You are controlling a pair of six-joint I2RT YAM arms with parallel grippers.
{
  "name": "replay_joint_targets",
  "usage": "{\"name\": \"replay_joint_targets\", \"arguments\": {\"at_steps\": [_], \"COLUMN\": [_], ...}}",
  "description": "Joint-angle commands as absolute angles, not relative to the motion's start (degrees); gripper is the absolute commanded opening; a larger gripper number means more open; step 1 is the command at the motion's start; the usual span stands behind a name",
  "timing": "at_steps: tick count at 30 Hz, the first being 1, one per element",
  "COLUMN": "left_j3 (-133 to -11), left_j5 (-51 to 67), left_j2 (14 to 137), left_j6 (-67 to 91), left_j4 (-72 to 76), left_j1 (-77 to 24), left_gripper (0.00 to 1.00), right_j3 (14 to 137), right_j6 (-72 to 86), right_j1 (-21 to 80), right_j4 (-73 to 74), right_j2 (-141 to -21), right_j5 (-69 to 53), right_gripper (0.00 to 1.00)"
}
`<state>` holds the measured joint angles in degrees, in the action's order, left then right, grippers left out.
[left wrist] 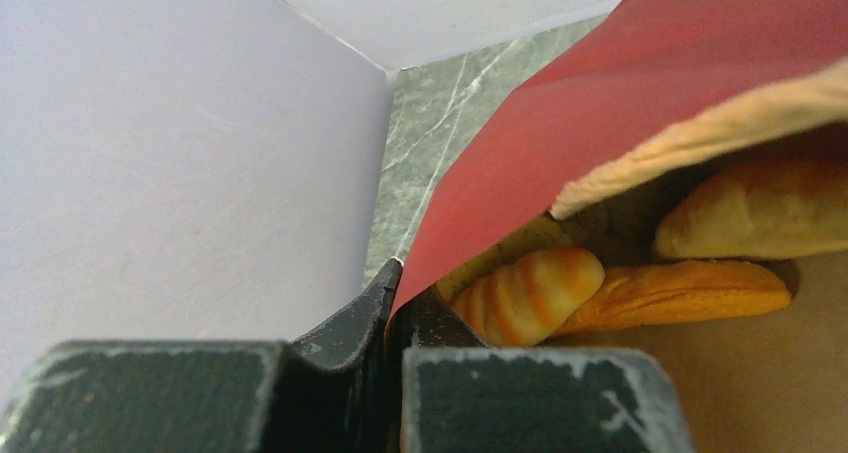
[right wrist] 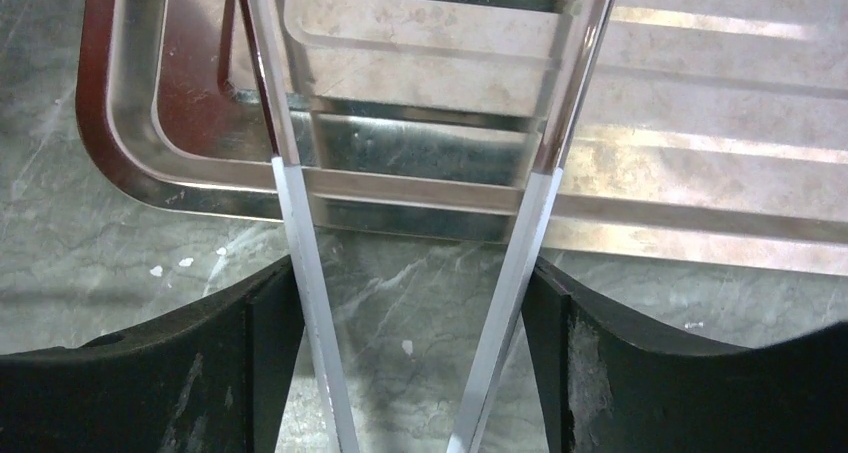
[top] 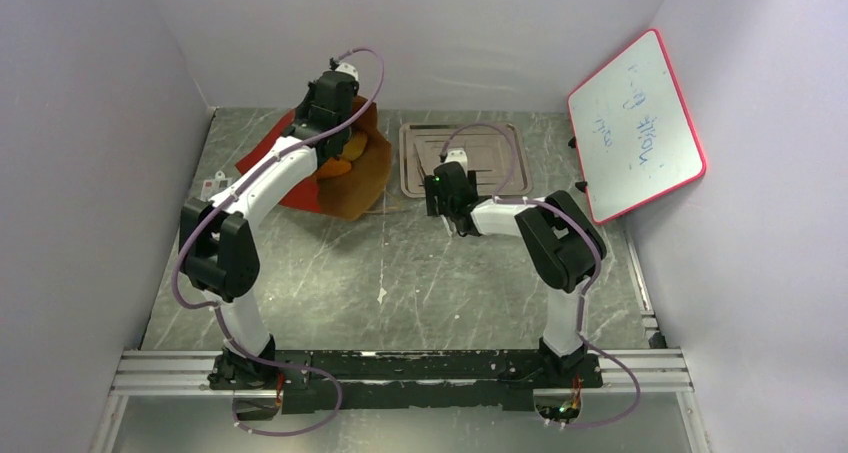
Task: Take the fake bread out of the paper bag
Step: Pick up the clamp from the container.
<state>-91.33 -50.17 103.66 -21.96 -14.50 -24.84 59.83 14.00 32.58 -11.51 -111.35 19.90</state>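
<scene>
From above: red paper bag [top: 340, 168] lying open at far left of table, left gripper [top: 322, 123] at its mouth; right gripper [top: 445, 188] beside metal tray [top: 490, 138]. Left wrist: jaws pinched on bag's red edge, fake bread [left wrist: 640, 273] inside. Right wrist: fingers [right wrist: 530, 243] spread apart, holding metal tongs, over tray rim.

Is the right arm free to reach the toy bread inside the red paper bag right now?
Probably yes: its open tool hovers over the silver tray's near edge, the left tool pinches the bag wall, and the mouth faces right with bread exposed.
</scene>
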Motion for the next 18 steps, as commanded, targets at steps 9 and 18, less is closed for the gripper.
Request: {"name": "replay_joint_targets", "arguments": {"at_steps": [9,18], "left_j3": [-93.42,-92.28], "left_j5": [-46.69,-45.75], "left_j2": [101.84,102.22], "left_j6": [-15.21,-13.0], "left_j4": [-15.26,-15.72], "left_j1": [-23.91,-23.91], "left_gripper": [0.07,0.07], "right_j3": [55.23,53.14], "right_j6": [17.37,18.81], "right_j1": [32.34,32.34], "right_j4": [-9.62,-7.6], "right_j2": [-101.8,-96.47], "right_j5": [17.88,16.13], "right_gripper": [0.72,0.7]}}
